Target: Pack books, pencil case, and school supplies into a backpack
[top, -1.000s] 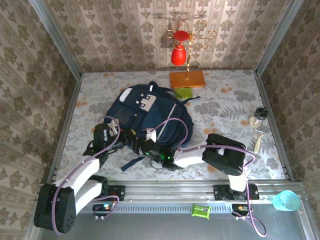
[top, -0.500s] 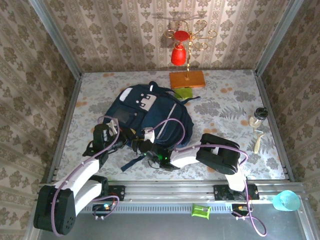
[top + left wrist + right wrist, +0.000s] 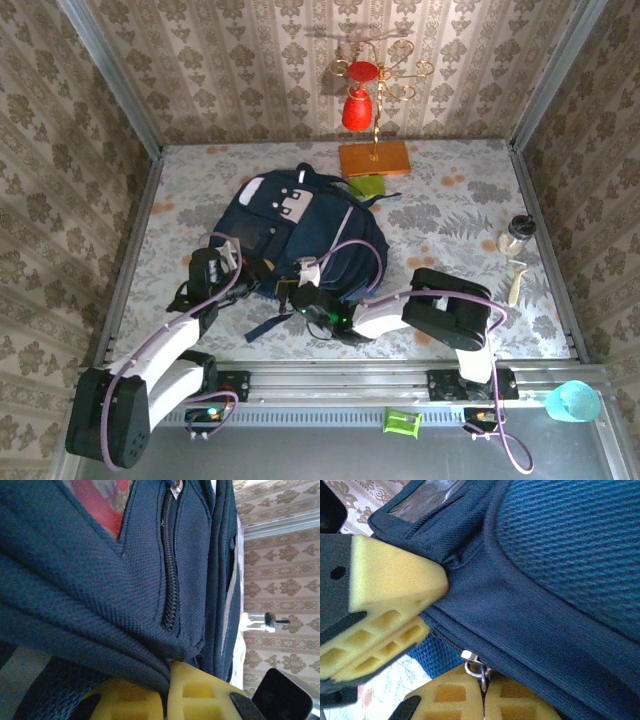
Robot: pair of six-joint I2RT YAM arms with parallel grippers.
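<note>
Backpack (image 3: 300, 225) lies in the middle of the table (image 3: 450, 200), toward its near edge: the zip step.
Left gripper (image 3: 169, 680) pinches its cloth; right gripper (image 3: 484, 690) pinches the zip pull (image 3: 479, 669). Next, I think: slide the pull along while the cloth is held tight.

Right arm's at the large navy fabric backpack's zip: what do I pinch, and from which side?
The small silver metal zip pull, not the cloth. It dangles off the seam of the large navy fabric backpack toward the near edge, so come from there, pads flat on its tab. The right gripper looks shut on it, while the left gripper clamps fabric alongside.
</note>
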